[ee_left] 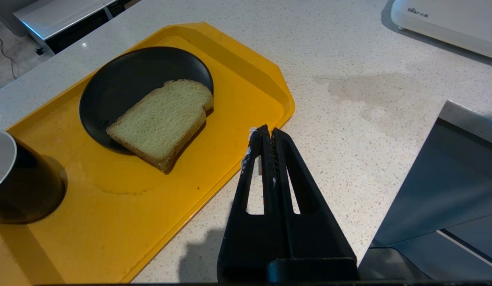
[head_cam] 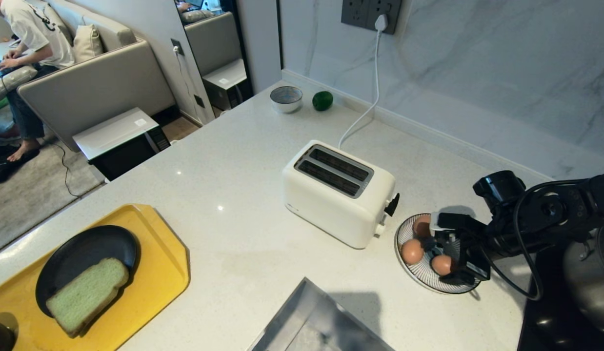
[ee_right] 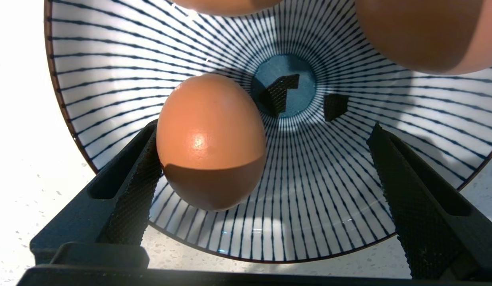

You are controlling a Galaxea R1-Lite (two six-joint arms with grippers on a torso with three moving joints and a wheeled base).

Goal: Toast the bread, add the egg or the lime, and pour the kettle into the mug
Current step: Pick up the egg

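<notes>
An egg [ee_right: 211,139] is seen lying in the striped bowl [ee_right: 123,51] on the table [head_cam: 233,185], long axis along the fingers, framed by the spread right claw [ee_right: 266,147]; the left claw [ee_left: 266,137], pressed together, is held beside the yellow tray [ee_left: 238,71].

The toaster [head_cam: 338,192] stands mid-counter [head_cam: 233,234]. Right of it, three eggs [head_cam: 412,251] lie in a striped bowl [head_cam: 419,275]. Behind it sit a small bowl [head_cam: 286,99] and the lime [head_cam: 322,100]. Front left, the bread [head_cam: 87,295] lies on a plate [head_cam: 82,253] on a tray [head_cam: 155,278].
</notes>
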